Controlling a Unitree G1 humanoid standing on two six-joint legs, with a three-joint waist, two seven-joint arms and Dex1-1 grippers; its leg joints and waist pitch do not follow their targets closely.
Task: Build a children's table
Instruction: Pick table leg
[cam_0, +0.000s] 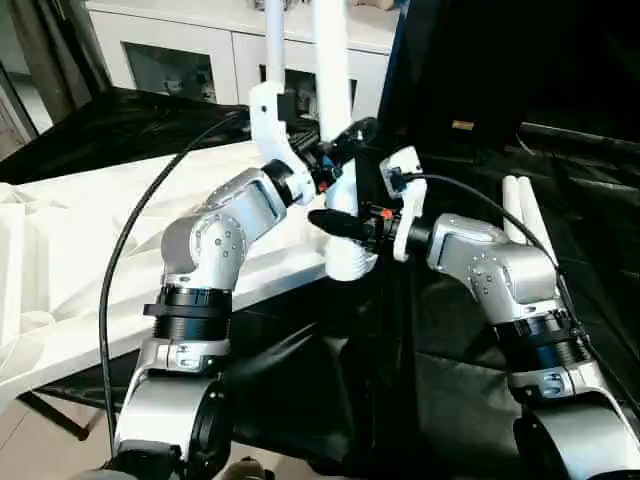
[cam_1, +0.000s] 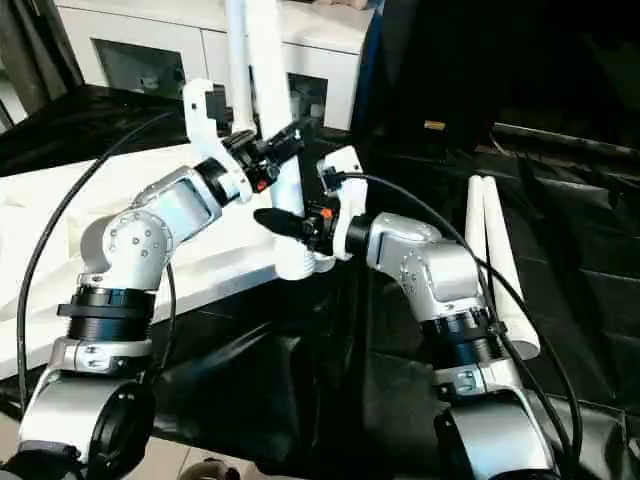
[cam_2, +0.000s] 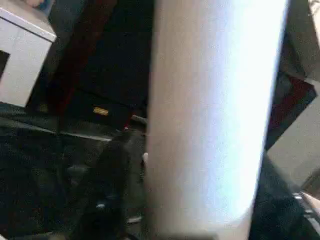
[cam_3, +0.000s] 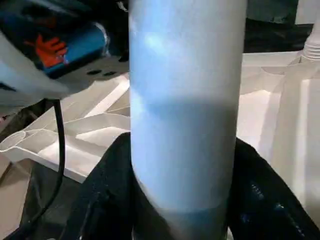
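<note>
The white tabletop (cam_0: 110, 240) lies upside down on the left, ribbed side up. A white leg (cam_0: 333, 80) is held upright over its near corner. My right gripper (cam_0: 340, 224) is shut on this leg low down, just above its ridged end; the right wrist view has the leg (cam_3: 182, 100) pressed between both black fingers (cam_3: 107, 195). My left gripper (cam_0: 335, 160) is at the same leg a little higher, and the leg (cam_2: 210, 115) looms close in the left wrist view. A second leg (cam_0: 273, 40) stands upright further back.
Two spare white legs (cam_0: 525, 215) lie side by side on the black cloth to the right. A white cabinet with glass doors (cam_0: 170, 50) stands behind. A black cable (cam_0: 130, 240) loops over my left arm. The tabletop's front edge overhangs dark cloth.
</note>
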